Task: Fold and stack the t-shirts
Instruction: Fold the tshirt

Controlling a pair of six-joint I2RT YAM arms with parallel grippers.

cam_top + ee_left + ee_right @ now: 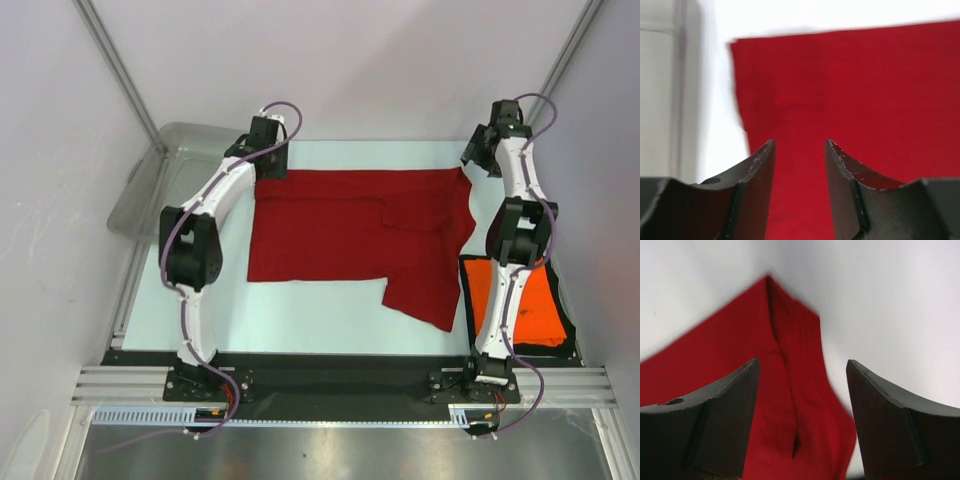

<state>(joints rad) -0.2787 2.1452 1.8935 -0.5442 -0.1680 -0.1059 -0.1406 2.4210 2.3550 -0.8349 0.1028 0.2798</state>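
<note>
Red shirt [350,225]: lies flat on the middle of the table [320,320], partly folded, with one flap reaching toward the near right. Plain cloth.

Orange shirt [535,305]: folded at the near right corner of the table, just beside the red flap and partly hidden by the right arm.

Left gripper [268,160]: over the far left corner of the red shirt. Jaws partly apart, nothing between them. The wrist view [800,145] shows red cloth below the gap.

Right gripper [480,155]: at the far right corner of the red shirt. Jaws wide apart [802,362], nothing held, the cloth's corner lying beneath.

Tub [150,190]: far left, off the shirt, beside the left arm.
</note>
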